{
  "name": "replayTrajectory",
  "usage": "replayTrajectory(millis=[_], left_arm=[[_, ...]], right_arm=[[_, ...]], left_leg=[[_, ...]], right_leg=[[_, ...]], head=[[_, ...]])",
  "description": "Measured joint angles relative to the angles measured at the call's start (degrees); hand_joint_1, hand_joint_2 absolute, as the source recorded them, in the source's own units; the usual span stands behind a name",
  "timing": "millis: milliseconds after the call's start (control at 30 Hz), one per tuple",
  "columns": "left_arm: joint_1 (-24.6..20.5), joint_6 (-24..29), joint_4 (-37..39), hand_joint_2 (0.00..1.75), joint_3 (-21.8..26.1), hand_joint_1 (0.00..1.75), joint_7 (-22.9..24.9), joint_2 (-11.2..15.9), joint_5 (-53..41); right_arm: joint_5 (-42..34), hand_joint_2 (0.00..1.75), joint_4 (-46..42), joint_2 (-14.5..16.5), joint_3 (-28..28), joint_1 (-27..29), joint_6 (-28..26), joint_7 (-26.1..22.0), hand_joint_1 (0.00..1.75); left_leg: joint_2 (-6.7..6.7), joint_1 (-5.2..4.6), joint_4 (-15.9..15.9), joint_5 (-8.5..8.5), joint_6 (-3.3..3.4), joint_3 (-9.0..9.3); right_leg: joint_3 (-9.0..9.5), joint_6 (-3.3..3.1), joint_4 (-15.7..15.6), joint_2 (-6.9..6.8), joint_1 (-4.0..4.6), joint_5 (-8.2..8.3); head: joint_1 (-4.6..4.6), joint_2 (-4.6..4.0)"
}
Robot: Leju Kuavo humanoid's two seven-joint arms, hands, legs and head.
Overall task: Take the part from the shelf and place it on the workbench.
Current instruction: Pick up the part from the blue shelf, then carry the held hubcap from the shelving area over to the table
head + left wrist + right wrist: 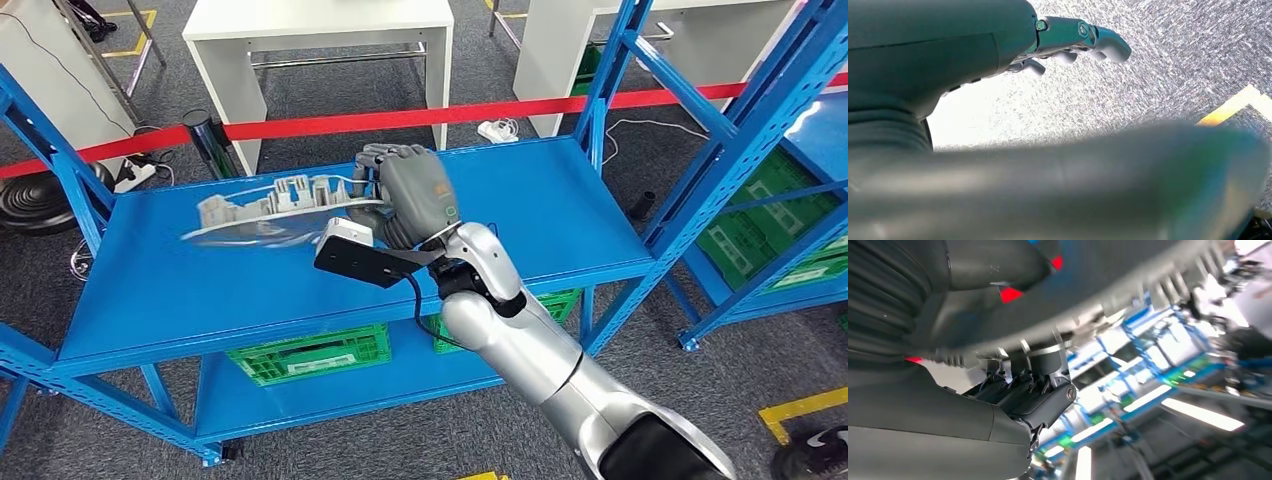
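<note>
The part [268, 200] is a long, curved grey piece with ribbed blocks along its top. It stretches leftward over the blue shelf top [560, 210] and looks blurred, with a pale streak beneath it. My right hand [412, 195] grips the part's right end, fingers wrapped over it. In the right wrist view the part [1128, 285] runs across above the curled fingers [1040, 402]. My left hand [1073, 42] hangs over grey carpet with its fingers stretched out and holds nothing.
Green crates [310, 352] sit on the shelf's lower level. A red barrier tape [400, 120] runs behind the shelf, with white tables [320, 40] beyond it. A second blue rack [770, 170] with green crates stands to the right.
</note>
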Motion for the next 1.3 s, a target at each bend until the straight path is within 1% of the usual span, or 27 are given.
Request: replayTrajectory(millis=[167,367,533,800,1067,1300], left_arm=[[0.4,-0.2,0.0,1.75,0.0,0.0,-0.2,0.1,0.0],[0.5,-0.4,0.1,1.75,0.0,0.0,-1.3,0.2,0.0],[0.3,-0.2,0.1,1.75,0.0,0.0,-1.5,0.3,0.5],[-0.5,-0.1,0.0,1.75,0.0,0.0,-1.1,0.2,0.1],[-1.1,1.2,0.0,1.75,0.0,0.0,-0.1,-0.3,-0.8],[-1.2,1.0,0.0,1.75,0.0,0.0,0.2,-0.7,0.3]], right_arm=[[-0.8,1.75,-2.5,-0.1,2.7,-2.5,-1.2,-0.8,1.75],[-1.2,1.75,-4.2,-0.5,5.8,-3.1,-3.2,-1.4,1.75],[-1.4,1.75,-4.9,-1.0,7.6,-3.7,-3.8,-1.3,1.75],[-1.5,1.75,-5.0,-1.8,8.8,-4.3,-4.1,-1.1,1.75],[-1.4,1.75,-5.1,-2.4,9.7,-4.2,-4.6,-0.2,1.75],[-1.1,1.75,-5.6,-2.6,10.3,-4.2,-4.7,0.2,1.75]], left_leg=[[-0.04,-0.01,0.0,-0.01,0.0,-0.02],[-0.05,-0.01,0.0,-0.01,0.0,-0.02],[-0.04,-0.02,0.0,0.0,0.0,-0.01],[-0.03,-0.01,0.0,0.0,0.0,0.0],[-0.04,-0.01,0.0,0.0,0.0,-0.01],[-0.04,-0.03,0.0,-0.01,0.01,-0.02]], right_leg=[[-0.03,-0.01,0.0,-0.05,0.01,-0.01],[-0.02,-0.01,0.0,-0.07,0.01,-0.01],[-0.02,0.0,0.0,-0.07,0.01,-0.01],[-0.03,-0.01,0.0,-0.07,0.01,-0.01],[-0.03,-0.01,0.0,-0.06,0.01,-0.02],[-0.03,-0.01,0.0,-0.06,0.01,-0.02]], head=[[0.0,0.0],[0.0,-0.01],[0.0,-0.01],[-0.01,-0.01],[0.01,-0.01],[0.0,0.0]])
